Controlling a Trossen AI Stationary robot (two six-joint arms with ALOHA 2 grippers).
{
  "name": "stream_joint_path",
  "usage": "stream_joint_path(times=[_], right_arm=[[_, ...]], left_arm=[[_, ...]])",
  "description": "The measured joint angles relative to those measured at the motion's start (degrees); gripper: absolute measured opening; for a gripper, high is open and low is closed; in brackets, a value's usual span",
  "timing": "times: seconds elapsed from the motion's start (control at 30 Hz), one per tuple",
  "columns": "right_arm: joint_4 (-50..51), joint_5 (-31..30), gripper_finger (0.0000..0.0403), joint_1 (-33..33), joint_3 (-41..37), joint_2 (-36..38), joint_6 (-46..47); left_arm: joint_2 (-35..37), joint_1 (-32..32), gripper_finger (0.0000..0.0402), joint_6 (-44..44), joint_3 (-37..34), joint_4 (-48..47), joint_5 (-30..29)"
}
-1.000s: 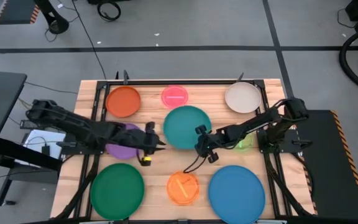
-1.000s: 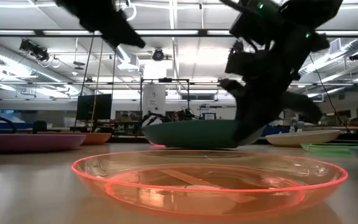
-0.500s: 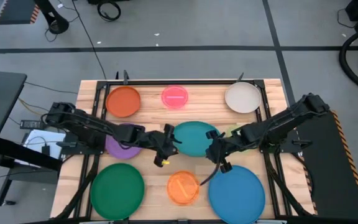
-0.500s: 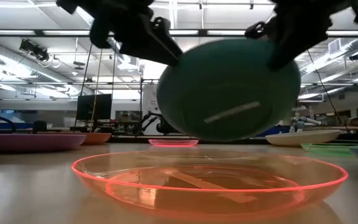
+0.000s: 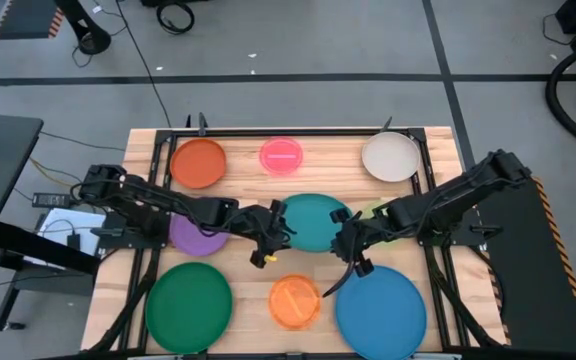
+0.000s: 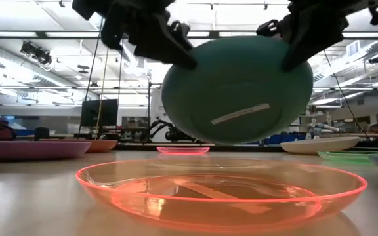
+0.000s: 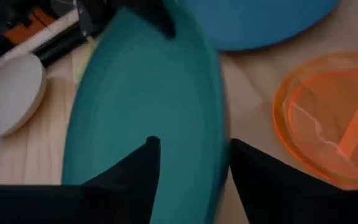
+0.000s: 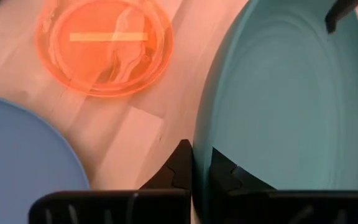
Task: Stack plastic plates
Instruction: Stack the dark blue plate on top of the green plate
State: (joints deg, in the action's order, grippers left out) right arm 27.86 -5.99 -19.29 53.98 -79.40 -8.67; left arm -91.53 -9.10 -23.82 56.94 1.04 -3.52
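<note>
Teal plate held off the table by the right gripper

The left gripper [image 5: 276, 228] is closing around one rim edge and the right gripper [image 5: 346, 238] is closed with jaws clamped on the opposite rim edge of the teal plate [image 5: 313, 221], which is held raised above the table [image 5: 243, 275]. Just in front of the plate lies the small orange plate [image 5: 294, 301], flanked by the blue plate [image 5: 381, 311] and the green plate [image 5: 189, 306].

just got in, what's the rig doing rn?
The right arm has the teal plate off the table, tilted, just behind the small orange plate. The left gripper is closing around one edge. The right gripper is pinched on the opposite edge. The other plates lie singly on the table: green and blue at the near edge, purple under the left arm, orange-red, pink and beige along the far edge. Nothing is stacked yet.
</note>
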Motion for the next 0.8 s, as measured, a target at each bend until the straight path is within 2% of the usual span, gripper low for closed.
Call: stream_joint_path(times=[0.23, 0.33, 0.43, 0.53, 0.6, 0.8], right_arm=[[-1.33, -1.53, 0.0026, -0.02, 0.0, -0.17, -1.89], [-1.58, -1.51, 0.003, -0.02, 0.0, -0.17, -2.79], [-2.56, -3.26, 0.0033, -0.09, 0.0, -0.1, -3.52], [-3.64, -6.68, 0.0042, -0.71, 0.08, -0.05, -3.41], [-3.5, -8.41, 0.0057, -1.28, 0.95, -0.03, -2.09], [1.61, -10.85, 0.0131, -4.8, 8.36, -0.03, 0.23]], left_arm=[[-0.09, 1.01, 0.0117, -3.12, 0.51, -4.75, 3.66], [-0.16, 0.53, 0.0074, -5.16, 1.39, -6.13, 3.75], [-0.2, 0.15, 0.0022, -4.21, 5.07, -12.71, 4.76], [-0.22, -0.7, 0.0016, -3.73, 9.64, -20.84, 3.22], [-0.22, -2.19, 0.0016, -3.6, 12.26, -25.09, -0.1], [-0.16, -7.95, 0.0015, 3.77, 20.73, -38.99, -7.43]])
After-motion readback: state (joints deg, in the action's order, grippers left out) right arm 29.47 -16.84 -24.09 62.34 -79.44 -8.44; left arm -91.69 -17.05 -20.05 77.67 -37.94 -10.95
